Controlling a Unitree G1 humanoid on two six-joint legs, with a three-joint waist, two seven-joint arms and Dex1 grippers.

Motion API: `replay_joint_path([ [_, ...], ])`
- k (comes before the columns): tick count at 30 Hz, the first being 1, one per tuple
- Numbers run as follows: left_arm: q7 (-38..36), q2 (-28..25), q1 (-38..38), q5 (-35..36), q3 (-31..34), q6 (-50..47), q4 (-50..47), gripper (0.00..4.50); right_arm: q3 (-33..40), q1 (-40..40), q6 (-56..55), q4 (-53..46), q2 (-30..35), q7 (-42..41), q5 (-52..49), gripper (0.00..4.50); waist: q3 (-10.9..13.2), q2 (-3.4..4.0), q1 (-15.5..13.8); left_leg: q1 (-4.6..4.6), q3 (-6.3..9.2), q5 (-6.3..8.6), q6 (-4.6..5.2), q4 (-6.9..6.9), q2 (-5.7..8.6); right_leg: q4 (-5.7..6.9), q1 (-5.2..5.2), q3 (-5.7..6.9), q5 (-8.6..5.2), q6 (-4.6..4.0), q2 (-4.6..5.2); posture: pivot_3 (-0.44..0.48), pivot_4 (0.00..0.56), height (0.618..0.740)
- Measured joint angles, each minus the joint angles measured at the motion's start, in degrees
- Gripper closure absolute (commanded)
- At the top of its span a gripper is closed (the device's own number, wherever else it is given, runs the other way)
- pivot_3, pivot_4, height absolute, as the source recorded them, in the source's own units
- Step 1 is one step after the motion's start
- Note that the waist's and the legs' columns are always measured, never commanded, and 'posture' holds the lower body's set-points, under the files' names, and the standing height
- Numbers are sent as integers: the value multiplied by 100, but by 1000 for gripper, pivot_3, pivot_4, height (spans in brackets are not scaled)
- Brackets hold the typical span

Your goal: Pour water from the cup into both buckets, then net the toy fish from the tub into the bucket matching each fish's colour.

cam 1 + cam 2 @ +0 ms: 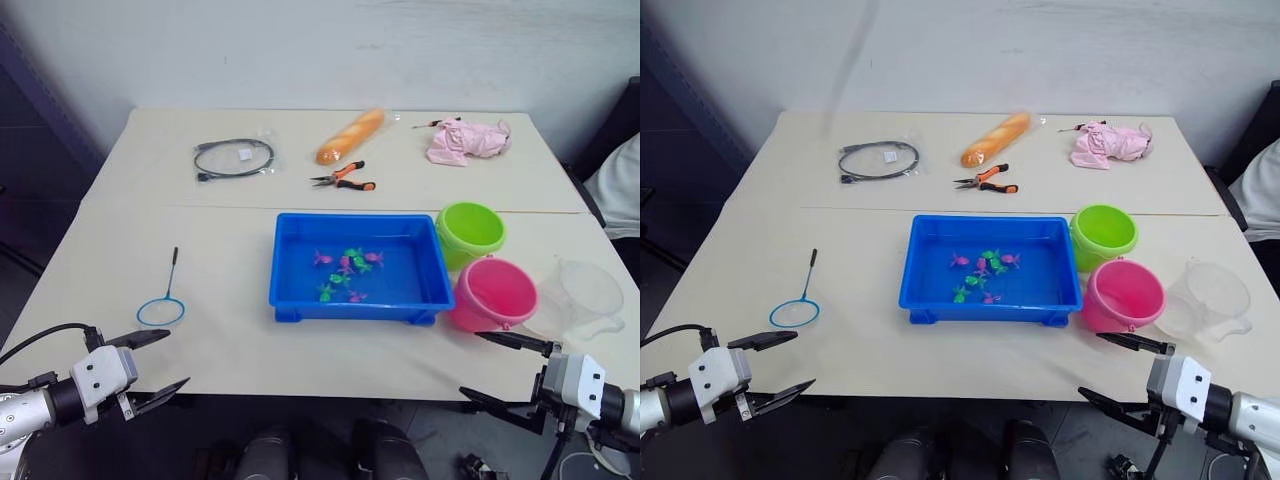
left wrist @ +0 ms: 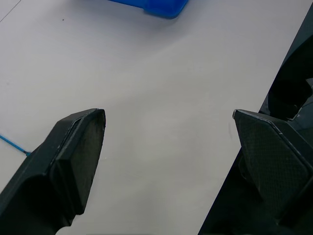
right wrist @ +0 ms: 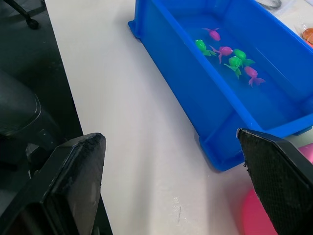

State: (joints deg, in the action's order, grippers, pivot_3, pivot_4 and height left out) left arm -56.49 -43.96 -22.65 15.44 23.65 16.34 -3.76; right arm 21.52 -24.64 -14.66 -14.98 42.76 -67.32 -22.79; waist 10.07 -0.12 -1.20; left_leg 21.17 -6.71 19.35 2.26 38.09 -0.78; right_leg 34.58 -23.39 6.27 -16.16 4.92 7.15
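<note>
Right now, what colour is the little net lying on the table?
Light blue hoop with a dark handle, clearest in the left eye view: the net.

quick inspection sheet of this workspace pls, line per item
surface: beige table, dry as far as visible
job's things: blue tub holds water and pink and green toy fish; green bucket, pink bucket, clear cup at its right; net at left
clutter: pliers, bread-like loaf, pink cloth
grippers: left gripper, right gripper, both open, empty, at the near edge
cables: bagged coil
surroundings: plain wall
</note>
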Motion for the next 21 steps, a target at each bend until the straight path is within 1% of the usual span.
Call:
replay_joint_path([
  [2,-33,-3,-2,56,0,-46,-1,34,0,1,11,0,0,8,-1,0,0,0,0,0,0,0,0,0,0,1,0,0,0,0,0,0,150,740],
  [4,-307,-156,-108,625,1,-738,-186,34,0,-18,114,-5,-20,94,-17,0,-1,-5,3,0,0,-1,0,1,-1,8,-1,0,0,-1,0,0,150,740],
  [6,-490,-375,-175,1164,4,-1527,-575,34,4,-130,235,-50,-74,246,-54,0,-1,-5,-3,-1,3,-2,-1,2,-1,9,0,0,-1,-1,2,0,150,740],
  [8,-544,-414,-92,1401,-45,-1950,-873,34,78,-251,395,-148,-188,457,-113,0,-2,0,-14,0,3,-1,-2,4,2,10,1,-1,-1,-1,5,0,150,740],
  [10,-567,-419,65,1467,-263,-2176,-1169,34,320,-506,577,-349,-309,681,-225,0,-2,3,-33,-1,4,1,-7,5,3,12,3,-1,-1,-1,5,0,150,740],
  [13,-461,-306,606,1620,-696,-2542,-1642,34,871,-1038,785,-696,-495,940,-427,0,-3,4,-38,0,4,2,-11,6,5,13,4,-1,0,0,4,0,150,740],
  [15,-388,-204,1009,1748,-1033,-2802,-1947,34,1366,-1576,857,-932,-775,1081,-585,0,-4,5,-32,-2,4,2,-13,4,5,14,4,-2,0,0,1,0,150,740],
  [17,-362,-133,1205,1825,-1322,-2992,-2162,34,1760,-2040,864,-1002,-1086,1173,-715,0,-5,7,-21,-4,3,-1,-10,2,3,15,5,-4,0,0,-6,0,150,740],
  [19,-341,-53,1480,1841,-1560,-3151,-2243,34,2012,-2304,924,-993,-1419,1363,-844,0,-6,7,12,-8,-5,2,-22,2,-2,14,5,-14,0,0,-14,0,150,740],
  [21,-296,81,1779,1876,-1733,-3271,-2261,34,2160,-2310,1041,-937,-1748,1703,-981,0,-8,5,45,-13,-8,0,-25,3,-4,19,5,-22,0,0,-15,0,150,740],
])
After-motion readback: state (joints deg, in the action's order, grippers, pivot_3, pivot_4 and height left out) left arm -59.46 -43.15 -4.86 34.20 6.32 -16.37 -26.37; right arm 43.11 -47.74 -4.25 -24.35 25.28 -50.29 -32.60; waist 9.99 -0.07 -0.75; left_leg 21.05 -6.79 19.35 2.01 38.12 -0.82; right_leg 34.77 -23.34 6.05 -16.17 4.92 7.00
